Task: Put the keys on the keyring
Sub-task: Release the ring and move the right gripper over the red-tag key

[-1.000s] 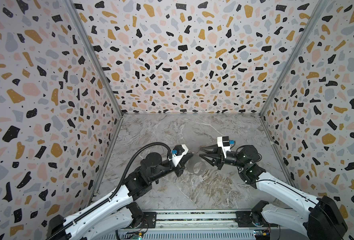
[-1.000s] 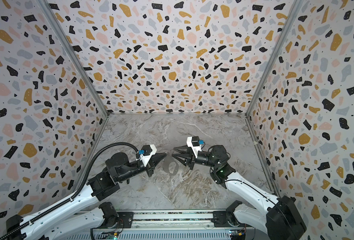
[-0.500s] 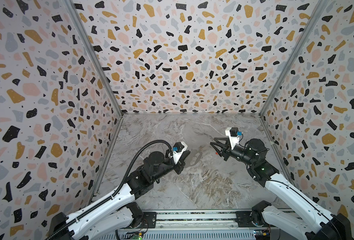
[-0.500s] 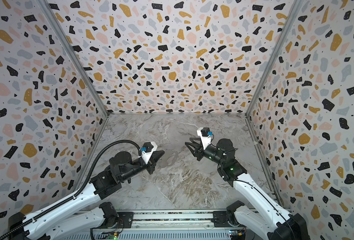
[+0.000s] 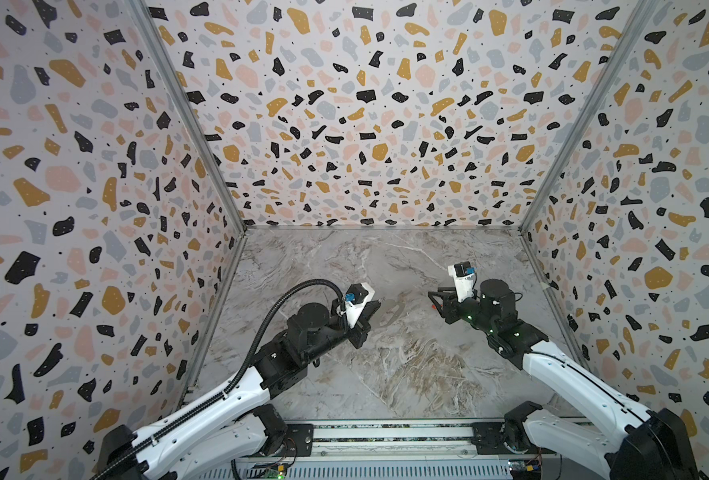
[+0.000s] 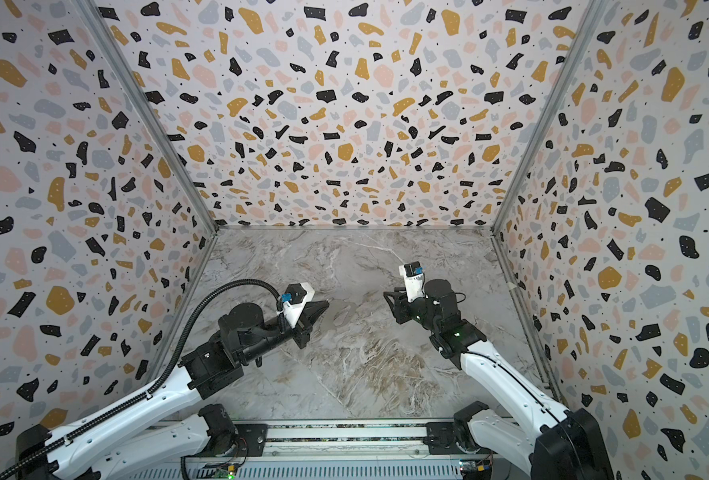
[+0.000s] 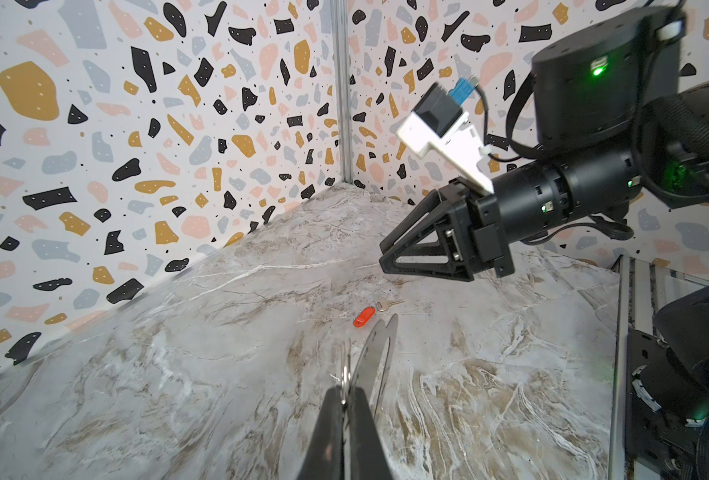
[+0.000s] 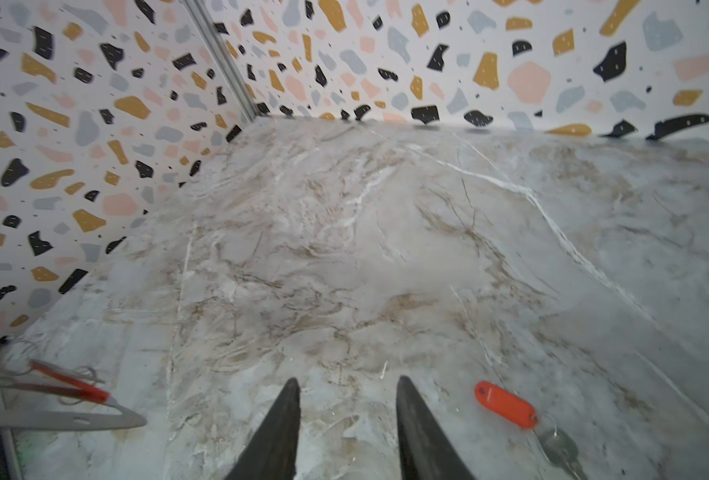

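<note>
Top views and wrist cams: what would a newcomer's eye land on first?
The loud terrazzo walls boxing in the marble table. Then the red-tagged key lying loose on it beside the open right pincer, and the grey keyring clamped in the shut left pincer.
</note>
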Controlling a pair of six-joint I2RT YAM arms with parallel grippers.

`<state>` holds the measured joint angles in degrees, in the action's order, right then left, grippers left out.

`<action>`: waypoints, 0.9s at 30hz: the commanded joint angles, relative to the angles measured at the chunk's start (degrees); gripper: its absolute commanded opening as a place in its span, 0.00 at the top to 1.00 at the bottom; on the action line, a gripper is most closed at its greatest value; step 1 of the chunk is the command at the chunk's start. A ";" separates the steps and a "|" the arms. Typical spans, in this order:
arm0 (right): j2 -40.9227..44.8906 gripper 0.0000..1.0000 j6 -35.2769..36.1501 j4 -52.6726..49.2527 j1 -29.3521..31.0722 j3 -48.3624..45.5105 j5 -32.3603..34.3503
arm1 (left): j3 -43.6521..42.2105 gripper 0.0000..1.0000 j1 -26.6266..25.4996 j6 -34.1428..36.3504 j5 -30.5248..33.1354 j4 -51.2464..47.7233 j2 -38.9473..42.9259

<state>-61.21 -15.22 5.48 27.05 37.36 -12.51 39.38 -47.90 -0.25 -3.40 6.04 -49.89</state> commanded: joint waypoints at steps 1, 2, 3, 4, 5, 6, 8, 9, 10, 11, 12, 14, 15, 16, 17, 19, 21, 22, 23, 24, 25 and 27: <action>-2.77 0.61 -1.36 -3.57 -0.15 0.72 5.50 | 0.27 1.00 -0.09 -0.77 0.94 2.93 0.07; -3.82 0.61 -1.55 -3.75 -0.15 0.93 6.50 | 0.36 1.00 -0.11 -0.72 0.94 2.77 0.06; -5.29 0.60 -1.98 -4.14 -0.41 1.17 7.95 | 0.50 1.00 -0.20 -0.72 0.94 2.58 0.03; -6.67 0.61 -2.15 -4.50 -0.70 1.46 9.20 | 0.45 1.00 -0.26 -0.72 1.02 2.39 0.08; -7.75 0.60 -2.22 -4.75 -1.04 1.53 10.19 | 0.53 1.00 -0.26 -0.72 1.03 2.23 0.19; -9.21 0.60 -2.18 -5.07 -1.79 1.65 10.81 | 0.50 1.00 -0.31 -0.72 1.05 2.05 0.30; -12.08 0.60 -2.22 -5.23 -3.65 1.79 10.62 | 0.28 1.00 -0.30 -0.72 1.03 1.93 0.67; -13.52 0.61 -2.16 -5.35 -4.59 1.98 10.49 | 0.01 1.00 -0.35 -0.72 1.11 1.95 0.89; -14.78 0.61 -2.09 -5.18 -5.42 2.10 10.44 | -0.15 1.00 -0.30 -0.80 1.07 1.96 1.09; -15.66 0.61 -1.83 -5.05 -6.08 2.26 10.28 | -0.19 1.00 -0.36 -0.90 1.11 1.95 1.19; -16.67 0.61 -1.53 -5.04 -6.59 2.59 10.46 | -0.35 1.00 -0.37 -0.95 1.10 1.95 1.33; -18.49 0.61 -1.00 -5.80 -7.25 3.65 11.89 | -0.56 1.00 -0.39 -1.05 1.11 1.95 1.47; -19.52 0.61 -0.87 -6.32 -7.81 4.17 12.24 | -0.65 1.00 -0.40 -1.07 1.20 1.96 1.55; -20.63 0.61 -0.62 -6.76 -8.63 4.84 11.62 | -0.72 1.00 -0.41 -1.15 1.29 1.96 1.64; -21.55 0.62 -0.45 -7.22 -9.45 5.35 10.92 | -0.80 1.00 -0.36 -1.15 1.26 2.02 1.66; -23.09 0.61 0.08 -7.07 -10.74 5.94 9.29 | -0.97 1.00 -0.43 -1.20 1.20 2.08 1.93; -23.74 0.57 0.65 -6.15 -11.59 5.91 7.80 | -1.31 1.00 -0.36 -1.15 1.20 2.13 2.17; -24.11 0.54 0.95 -5.43 -11.96 5.87 6.65 | -1.44 1.00 -0.39 -1.13 1.20 2.17 2.32; -24.63 0.53 1.06 -4.93 -12.53 6.00 5.41 | -1.57 1.00 -0.48 -1.09 1.15 2.21 2.35; -25.48 0.53 1.18 -4.71 -13.21 6.35 3.85 | -1.67 1.00 -0.49 -1.07 1.15 2.31 2.44; -26.17 0.53 1.31 -4.62 -13.70 6.68 2.89 | -1.67 1.00 -0.51 -1.07 1.13 2.31 2.51; -27.69 0.53 1.67 -4.22 -14.38 7.27 0.97 | -1.83 1.00 -0.53 -1.07 1.03 2.13 2.65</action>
<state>-87.74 -14.81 0.69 13.56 42.28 -7.42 38.00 -48.07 -0.93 -2.44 5.43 -48.27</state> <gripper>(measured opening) 0.470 0.047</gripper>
